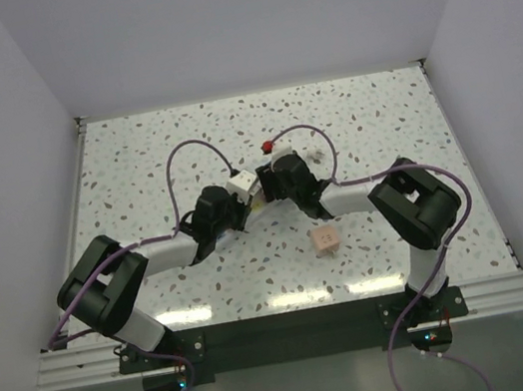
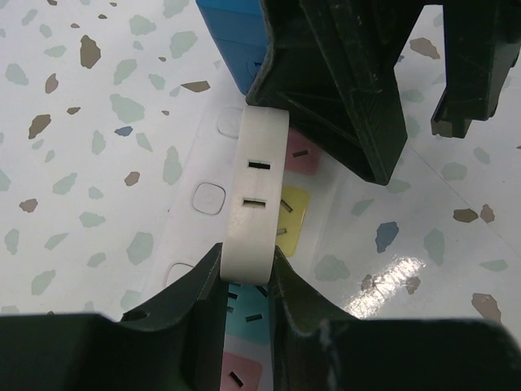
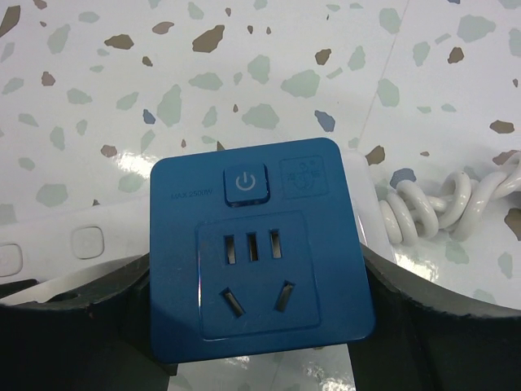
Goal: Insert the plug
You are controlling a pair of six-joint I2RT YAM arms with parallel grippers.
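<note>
Speckled table (image 1: 379, 114) — pink cube (image 1: 325, 239), coiled white cord (image 3: 423, 208)

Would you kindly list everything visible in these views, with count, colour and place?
table: one, speckled white
power strip: one, white with pink, yellow, teal sockets, flat on the table
slotted block: one, white, held over the strip
socket cube: one, blue, held beside the block
coiled cord: one, white, on the table by the socket cube
small cube: one, pinkish, table, near the right arm
red object: one, red, far side, too small to identify
left hand: one, black, shut on the slotted block
right hand: one, black, shut on the socket cube
</note>
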